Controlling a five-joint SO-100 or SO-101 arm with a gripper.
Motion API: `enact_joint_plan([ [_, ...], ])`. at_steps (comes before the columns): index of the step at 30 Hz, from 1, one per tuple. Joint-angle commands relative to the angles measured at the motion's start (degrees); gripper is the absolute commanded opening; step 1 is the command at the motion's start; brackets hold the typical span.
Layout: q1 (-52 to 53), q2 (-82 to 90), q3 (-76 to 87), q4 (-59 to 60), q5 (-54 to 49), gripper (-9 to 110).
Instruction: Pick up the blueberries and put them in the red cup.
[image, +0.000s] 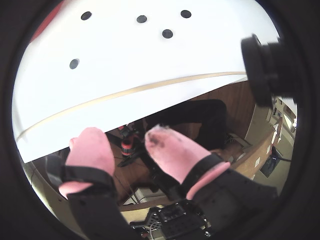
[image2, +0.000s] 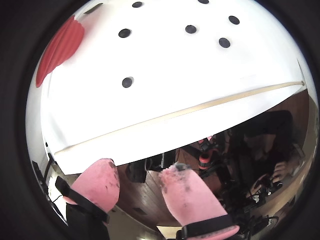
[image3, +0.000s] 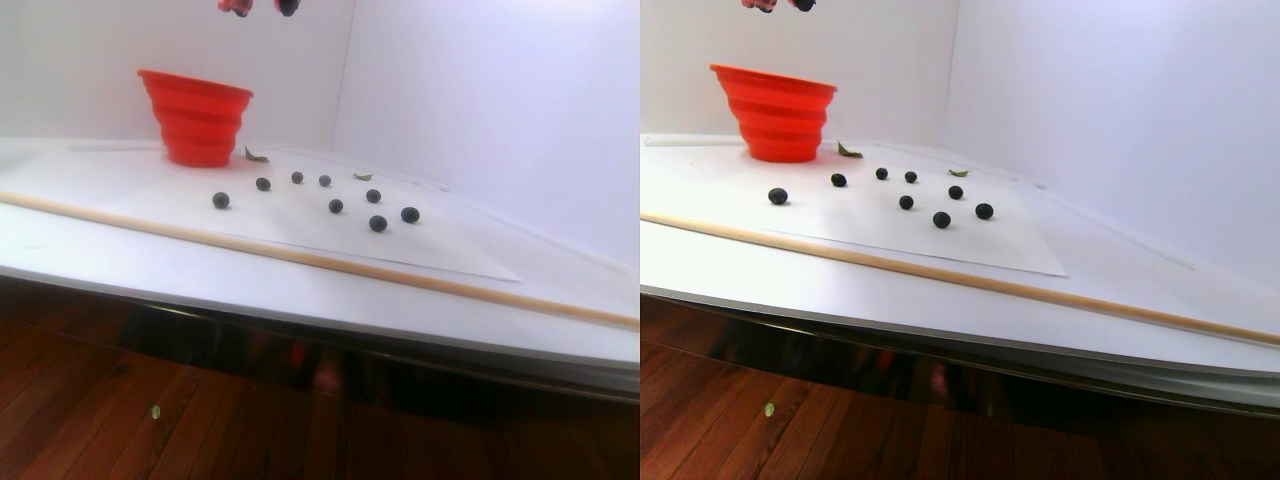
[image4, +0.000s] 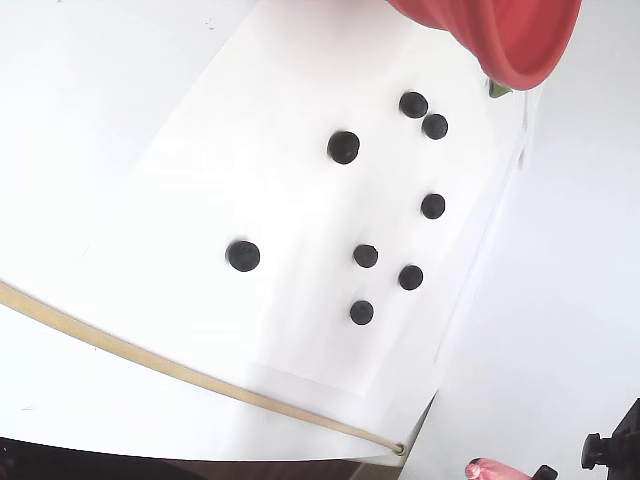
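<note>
Several blueberries lie scattered on a white sheet in the stereo pair view. They also show in the fixed view and in both wrist views. The red cup stands upright behind them at the left; its rim shows in the fixed view and a part of it in a wrist view. My gripper hangs high above the table's front edge, pink fingertips apart with nothing between them. Only its tips show at the top of the stereo pair view.
A thin wooden strip runs along the table in front of the sheet. A small green leaf lies beside the cup. The table's front edge drops to a wooden floor. White walls stand behind and to the right.
</note>
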Motion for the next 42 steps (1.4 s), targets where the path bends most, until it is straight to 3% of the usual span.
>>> enact_joint_plan([
  [1,-0.7,0.5,-0.2,-2.5,-1.1,16],
  [42,-5.3,-19.0,9.8,-28.8,-11.6,18],
])
